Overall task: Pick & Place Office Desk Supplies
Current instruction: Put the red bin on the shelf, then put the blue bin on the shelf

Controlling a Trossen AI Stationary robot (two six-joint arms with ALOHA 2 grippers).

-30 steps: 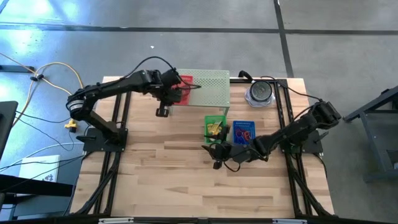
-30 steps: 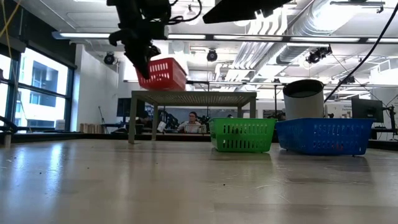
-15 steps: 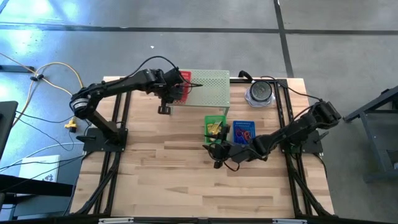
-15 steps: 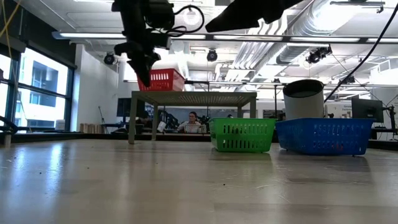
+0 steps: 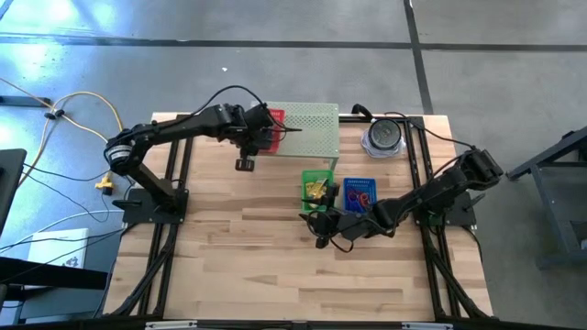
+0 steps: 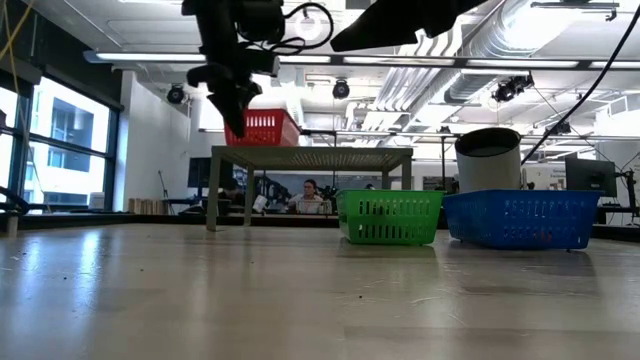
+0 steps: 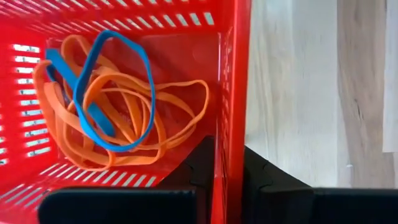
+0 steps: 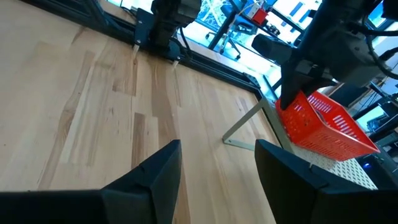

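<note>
A red basket (image 5: 274,127) sits on the left end of a pale perforated stand (image 5: 310,134) at the table's far side. Orange and blue rubber bands (image 7: 112,106) lie in it. My left gripper (image 7: 227,152) is shut on its side wall. In the low view the left gripper (image 6: 234,100) comes down onto the red basket (image 6: 263,128). My right gripper (image 5: 320,224) hovers open near the table's middle, in front of a green basket (image 5: 317,188), with nothing between its fingers (image 8: 158,171). My left gripper pinches the red basket's side wall (image 7: 231,124), the one toward the table's left edge. One finger (image 7: 200,162) is inside the basket and one (image 7: 261,171) outside. The fingers slant down from above. The basket stands level, its bottom (image 6: 265,144) on the stand's top.
The green basket holds small yellow boxes. A blue basket (image 5: 360,195) with red and purple bands stands to its right. A round grey container (image 5: 382,136) stands at the far right. The near half of the wooden table (image 5: 275,266) is bare.
My left gripper has lowered the red basket onto the stand. The basket hung tilted over the stand's left end a second ago; it now stands level on the stand's top.
</note>
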